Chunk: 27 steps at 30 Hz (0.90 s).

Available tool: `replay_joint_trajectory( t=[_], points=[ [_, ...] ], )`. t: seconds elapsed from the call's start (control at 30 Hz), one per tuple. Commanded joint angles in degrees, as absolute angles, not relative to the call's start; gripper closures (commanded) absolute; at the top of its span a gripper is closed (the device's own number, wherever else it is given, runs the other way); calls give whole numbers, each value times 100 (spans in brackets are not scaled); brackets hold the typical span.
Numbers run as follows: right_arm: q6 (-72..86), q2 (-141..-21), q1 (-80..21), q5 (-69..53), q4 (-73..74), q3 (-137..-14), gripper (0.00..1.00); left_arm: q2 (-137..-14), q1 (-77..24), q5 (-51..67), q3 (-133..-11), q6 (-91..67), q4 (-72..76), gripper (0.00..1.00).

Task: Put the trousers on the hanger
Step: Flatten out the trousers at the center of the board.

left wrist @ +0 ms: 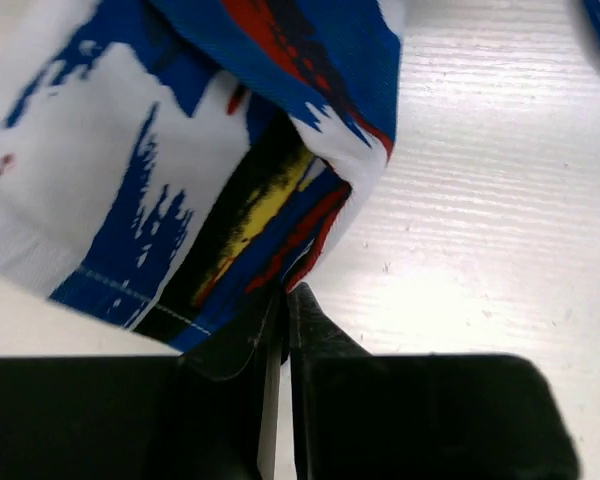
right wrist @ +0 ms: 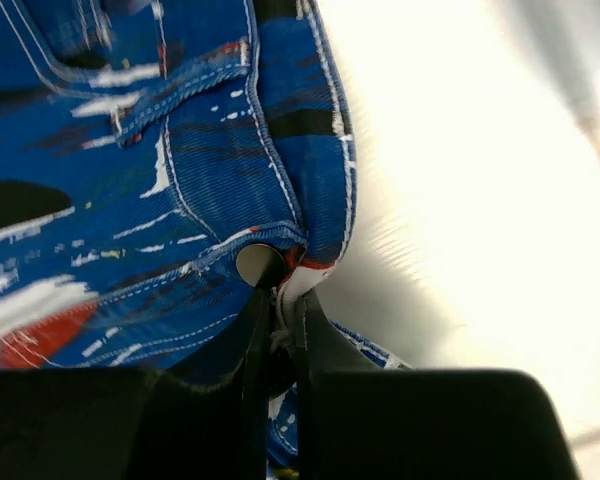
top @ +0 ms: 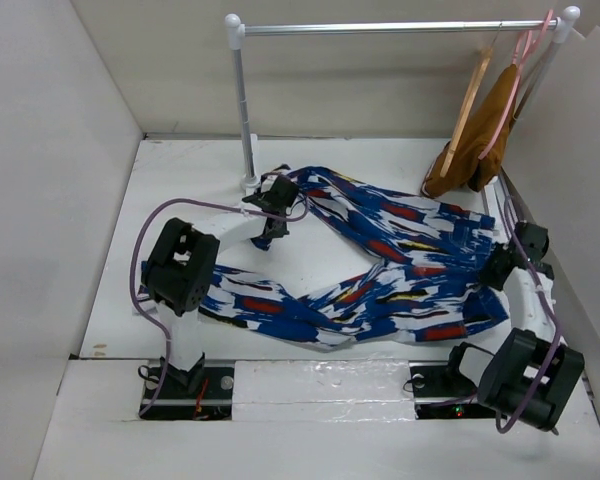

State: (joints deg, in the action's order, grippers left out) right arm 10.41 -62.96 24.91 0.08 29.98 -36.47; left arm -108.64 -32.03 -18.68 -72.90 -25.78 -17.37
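Note:
The bright blue streaked trousers [top: 380, 270] lie spread across the white table from back left to right. My left gripper [top: 272, 212] is shut on one end of them near the rack post; the left wrist view shows the cloth [left wrist: 210, 170] pinched between its jaws [left wrist: 285, 300]. My right gripper [top: 500, 268] is shut on the waistband at the right, by a metal button [right wrist: 258, 263], with the fabric [right wrist: 160, 180] held in the jaws [right wrist: 285, 300]. The tan wooden hanger [top: 470, 100] hangs on the rail at the back right.
A metal rail [top: 390, 28] on white posts spans the back; its left post [top: 244, 110] stands just behind my left gripper. A pink hanger [top: 510, 90] carrying a mustard-brown garment [top: 475, 150] hangs beside the wooden hanger. White walls close in left and right.

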Motion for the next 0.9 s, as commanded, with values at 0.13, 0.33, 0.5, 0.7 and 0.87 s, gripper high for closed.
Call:
replay_joint_trajectory(
  t=[0.13, 0.33, 0.5, 0.7, 0.87],
  points=[
    [414, -6968, 2944, 1373, 3191, -5097, 36, -9748, -3138, -2154, -6839, -2602, -1916, 100],
    [71, -6225, 2681, -182, 3226, -5011, 30, -8878, -2884, -2391, -6803, -2584, -2293, 100],
    [-473, -4624, 1672, -1695, 3374, -3887, 32, -8008, -2014, -2189, -6908, -2330, -2618, 100],
    [-432, -4166, -163, -2268, 3569, -3726, 30, -7041, -1837, -2189, -7233, -2338, -3356, 100],
    [-667, -4799, -1396, -1970, 3734, -4462, 27, -6513, -1837, -2626, -8049, -2452, -4138, 100]
  ],
)
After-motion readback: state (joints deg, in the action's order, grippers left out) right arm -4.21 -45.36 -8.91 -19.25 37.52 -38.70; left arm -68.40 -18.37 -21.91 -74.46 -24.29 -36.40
